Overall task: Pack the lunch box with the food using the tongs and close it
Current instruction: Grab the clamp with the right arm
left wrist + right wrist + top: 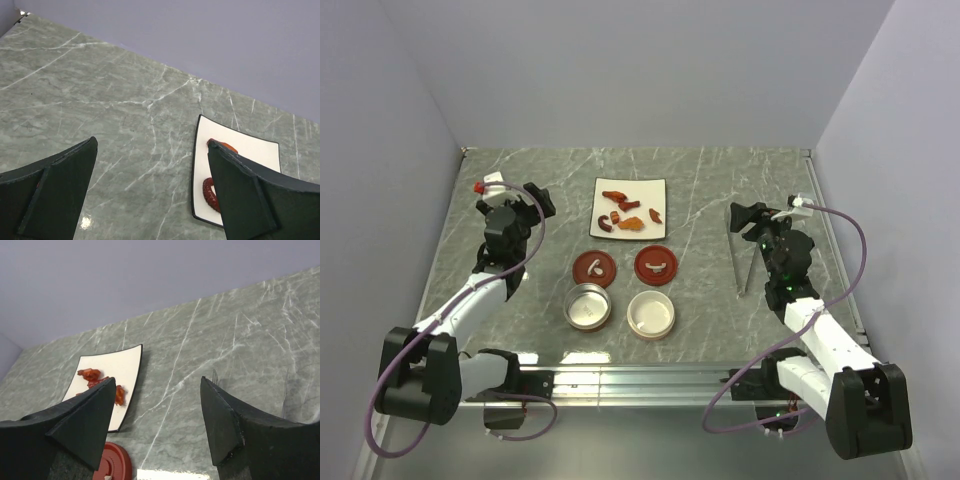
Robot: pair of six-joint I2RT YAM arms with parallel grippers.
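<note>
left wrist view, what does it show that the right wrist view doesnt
Only the left wrist view: most of the grey marble table's left side. Only the right wrist view: a round red lid and the thin silvery metal tongs. Both: the white square plate carrying red food morsels, the marble tabletop and the purple wall.

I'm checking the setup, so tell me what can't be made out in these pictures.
Tongs: top view, far end under the right pincer; right wrist view, only tips show past a finger.
Food: both wrist views, fingers cover part of the plate.
Red lid: right wrist view, cut off by the bottom edge.
</note>
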